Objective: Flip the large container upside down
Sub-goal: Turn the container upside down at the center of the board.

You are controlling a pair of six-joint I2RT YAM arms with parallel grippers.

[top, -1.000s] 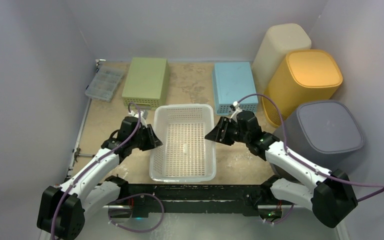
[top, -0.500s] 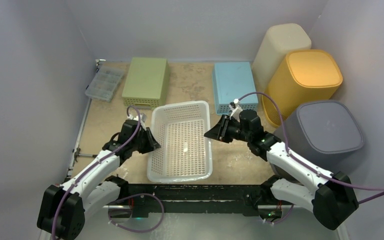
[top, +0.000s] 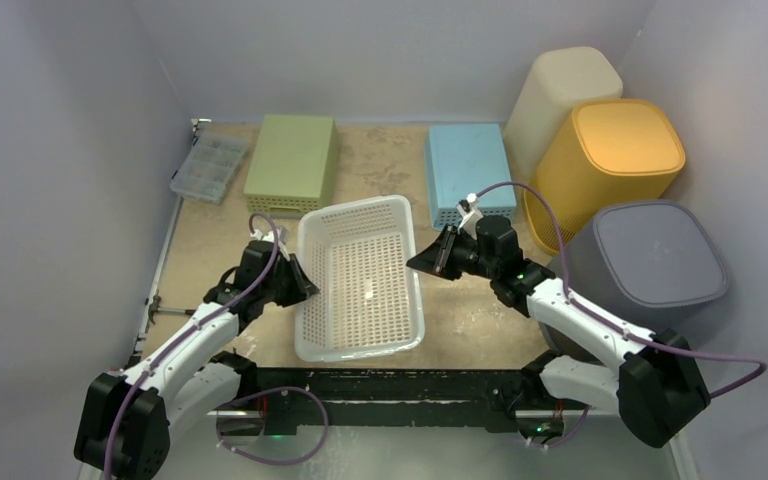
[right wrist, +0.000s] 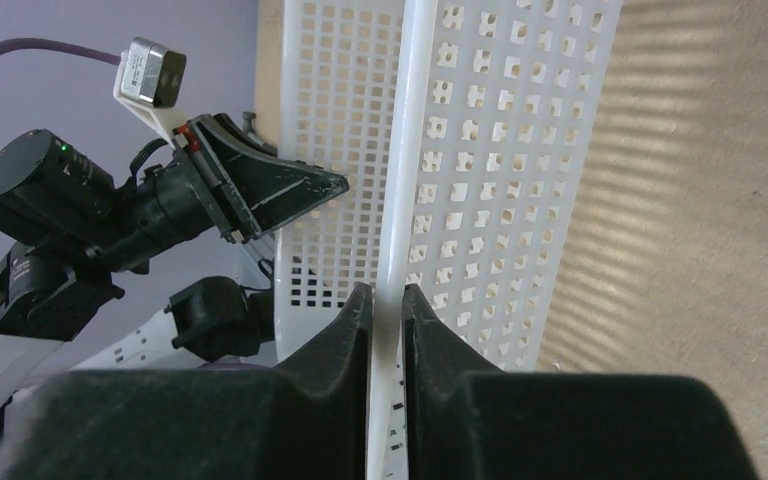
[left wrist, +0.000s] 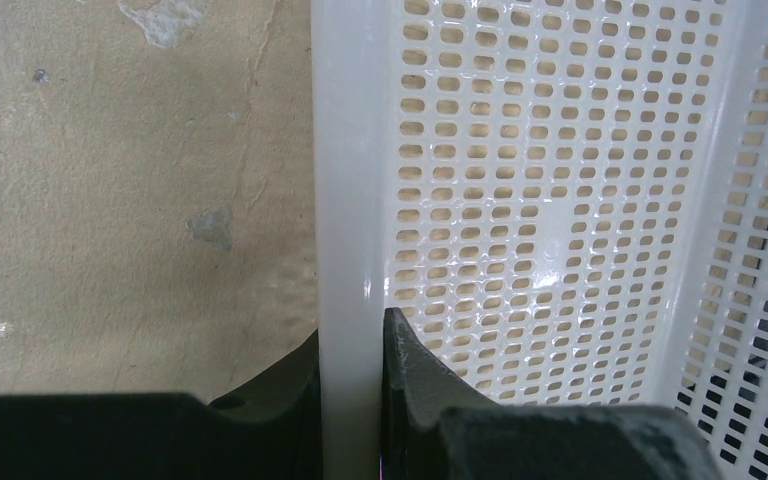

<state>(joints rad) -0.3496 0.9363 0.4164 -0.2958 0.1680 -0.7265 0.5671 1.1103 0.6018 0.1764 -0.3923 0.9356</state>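
From the top camera, a white basket (top: 355, 260) is seen near the front middle of the table (top: 390, 160), open side up and turned a little askew, its far end set more to the left than its near end. Its left long rim is clenched by the left jaws and its right long rim is between the closing right jaws, the left arm (top: 195, 335) and right arm (top: 585, 320) being stretched in from either side. Behind it a green box (top: 292, 163), a blue box (top: 468, 172) and a clear case (top: 210, 165) are laid on the table, and a cream bin (top: 570, 95), a yellow bin (top: 615, 160) and a grey bin (top: 650, 260) are set along the right side. In the left wrist view, the smooth rim of the basket (left wrist: 350, 150) is shown pinched between the two black fingers (left wrist: 420, 380), with the perforated wall to its right and bare table (left wrist: 110, 200) to its left. In the right wrist view, the rim of the basket (right wrist: 400, 150) is likewise between the closing fingers (right wrist: 330, 350), and the left arm (right wrist: 80, 230) is seen beyond the mesh.
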